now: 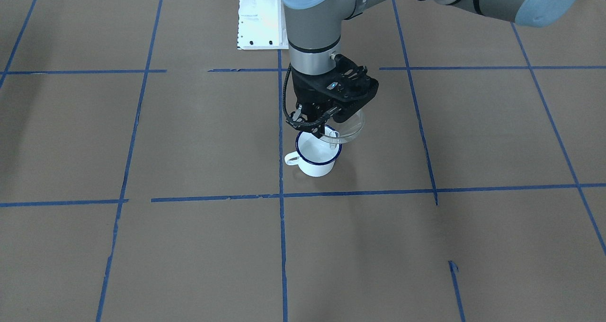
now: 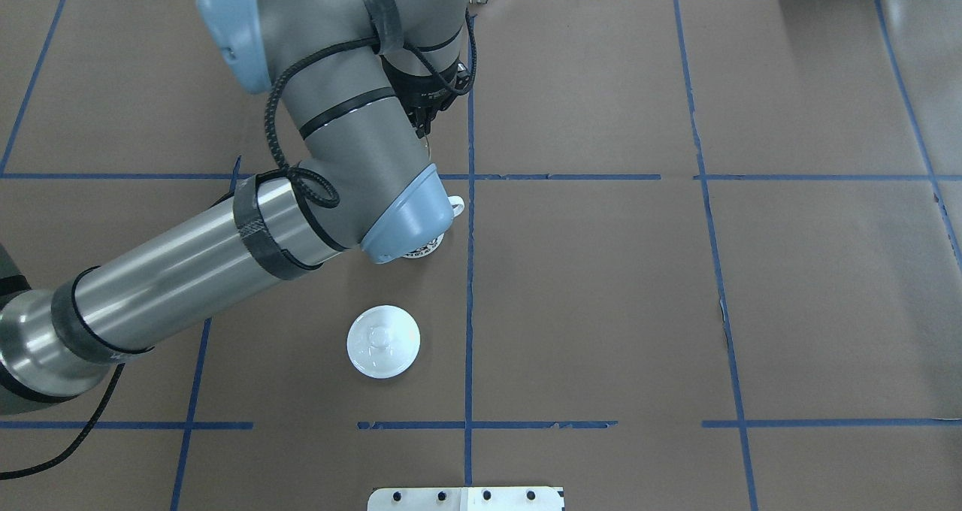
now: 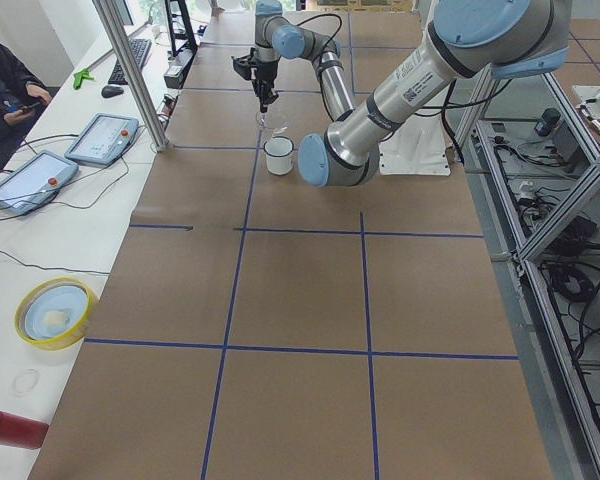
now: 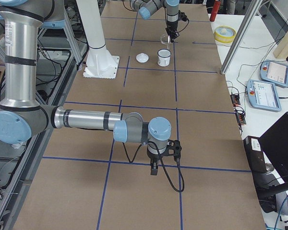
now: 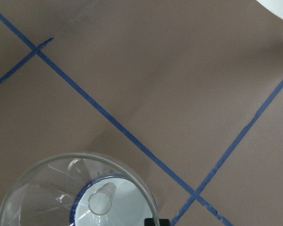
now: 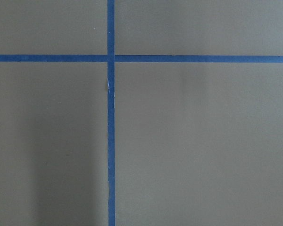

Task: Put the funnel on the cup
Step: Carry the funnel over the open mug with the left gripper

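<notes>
Left claw (image 1: 316,124) clamps the funnel (image 1: 352,127) rim, funnel tilted, spout above the cup (image 1: 316,166) mouth. Right claw (image 4: 153,170): open and empty.

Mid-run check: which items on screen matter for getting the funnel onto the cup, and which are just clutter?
Part of the job:
- funnel, held by the left gripper over the cup
- cup

Lying about:
- white knobbed lid on the table
- yellow bowl and red cylinder on the side bench
- right gripper, far from the cup
</notes>
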Motion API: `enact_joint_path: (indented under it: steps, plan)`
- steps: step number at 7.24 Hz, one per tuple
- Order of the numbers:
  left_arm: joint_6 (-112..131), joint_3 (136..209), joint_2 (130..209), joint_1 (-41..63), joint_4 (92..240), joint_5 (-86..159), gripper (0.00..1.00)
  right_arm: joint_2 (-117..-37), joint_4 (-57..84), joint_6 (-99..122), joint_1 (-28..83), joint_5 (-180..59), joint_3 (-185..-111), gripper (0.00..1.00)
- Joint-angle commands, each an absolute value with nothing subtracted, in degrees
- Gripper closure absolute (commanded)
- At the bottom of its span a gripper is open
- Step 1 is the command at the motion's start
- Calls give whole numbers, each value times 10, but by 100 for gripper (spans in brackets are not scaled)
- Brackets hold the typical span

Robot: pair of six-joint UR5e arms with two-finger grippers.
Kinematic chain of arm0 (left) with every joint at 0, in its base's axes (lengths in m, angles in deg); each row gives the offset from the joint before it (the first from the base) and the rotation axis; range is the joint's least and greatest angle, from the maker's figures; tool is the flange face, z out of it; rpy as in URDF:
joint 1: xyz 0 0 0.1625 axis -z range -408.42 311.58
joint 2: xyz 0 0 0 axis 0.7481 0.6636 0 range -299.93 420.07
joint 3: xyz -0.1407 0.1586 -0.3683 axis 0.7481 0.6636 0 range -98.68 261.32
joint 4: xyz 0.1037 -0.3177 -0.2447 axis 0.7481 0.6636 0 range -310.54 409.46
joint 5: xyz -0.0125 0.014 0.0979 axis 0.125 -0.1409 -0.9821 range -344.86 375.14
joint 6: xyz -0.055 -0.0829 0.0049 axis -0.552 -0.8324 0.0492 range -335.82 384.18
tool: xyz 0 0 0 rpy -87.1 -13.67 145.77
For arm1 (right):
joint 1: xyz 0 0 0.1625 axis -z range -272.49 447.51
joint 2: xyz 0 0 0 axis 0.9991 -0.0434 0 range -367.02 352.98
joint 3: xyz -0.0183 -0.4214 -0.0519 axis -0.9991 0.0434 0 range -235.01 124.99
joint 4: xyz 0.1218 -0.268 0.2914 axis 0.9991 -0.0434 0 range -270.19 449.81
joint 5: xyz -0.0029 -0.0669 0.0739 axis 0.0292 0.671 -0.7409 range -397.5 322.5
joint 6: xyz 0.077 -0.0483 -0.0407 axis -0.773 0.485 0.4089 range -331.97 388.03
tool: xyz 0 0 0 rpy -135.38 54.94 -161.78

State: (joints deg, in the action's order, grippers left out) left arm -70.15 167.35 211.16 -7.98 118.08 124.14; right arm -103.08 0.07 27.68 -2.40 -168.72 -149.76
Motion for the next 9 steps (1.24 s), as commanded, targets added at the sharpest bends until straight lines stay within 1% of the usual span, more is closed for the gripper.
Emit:
enact_joint_path:
  steps: [1, 2, 4, 9]
  plan:
    - [-678, 1641, 2121, -91, 1187, 1252, 100, -1031, 1, 277, -24, -1687, -1498, 0]
    - [-678, 1638, 2116, -101, 1199, 1252, 100, -1031, 1, 277, -24, -1687, -1498, 0]
    - [-678, 1599, 2112, -106, 1243, 1250, 100, -1031, 1, 277, -24, -1687, -1498, 0]
    - [-657, 1599, 2080, -130, 1271, 1251, 100, -1031, 1, 277, -24, -1687, -1498, 0]
